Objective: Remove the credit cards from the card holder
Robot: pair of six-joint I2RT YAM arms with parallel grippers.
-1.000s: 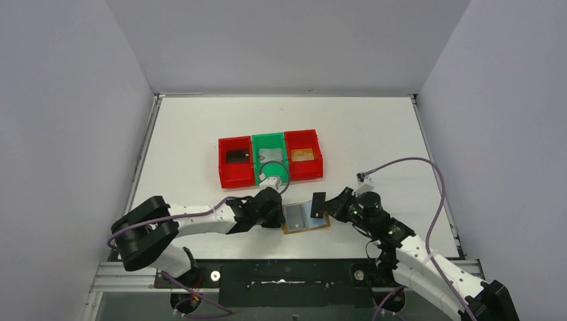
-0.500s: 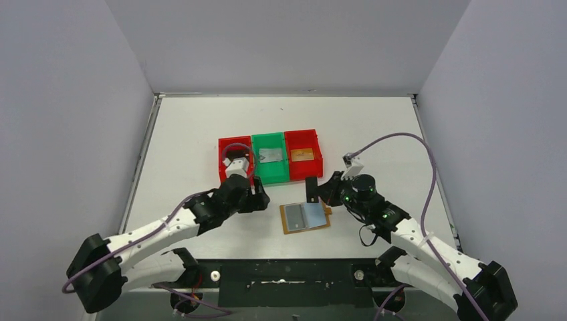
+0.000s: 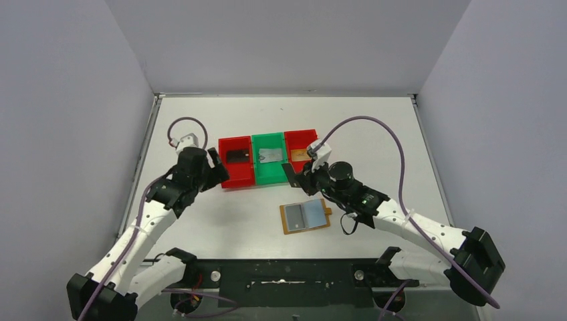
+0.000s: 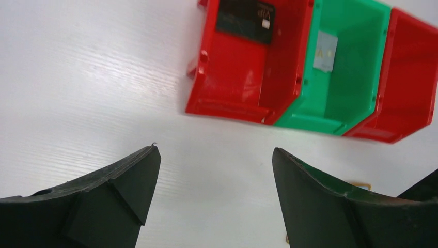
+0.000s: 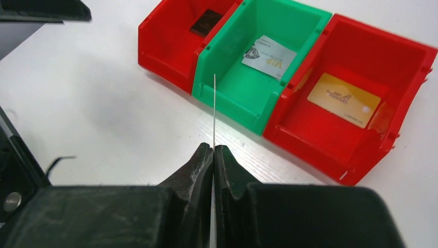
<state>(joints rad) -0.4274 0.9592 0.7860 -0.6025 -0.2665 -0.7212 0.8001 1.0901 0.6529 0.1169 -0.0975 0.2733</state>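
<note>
The tan card holder [image 3: 306,216] lies open on the table, pale blue-grey sleeves up, with neither gripper on it. My right gripper [image 5: 213,149] is shut on a thin dark card [image 5: 214,111], seen edge-on, held upright in front of the green bin [image 5: 243,93]; from above the card [image 3: 289,175] is just before the bins. A black card [image 4: 245,14] lies in the left red bin [image 4: 232,77], a silver card [image 5: 269,57] in the green bin, an orange card [image 5: 343,100] in the right red bin [image 5: 335,139]. My left gripper [image 4: 214,155] is open, holding nothing, beside the left red bin.
The three bins stand side by side mid-table [image 3: 269,175]. Grey walls close in the left, right and back of the white table [image 3: 361,127]. Cables loop over both wrists.
My left gripper has moved off the card holder, opening as it swung up and left to the left red bin. My right gripper has carried the dark card from the holder toward the bins.
</note>
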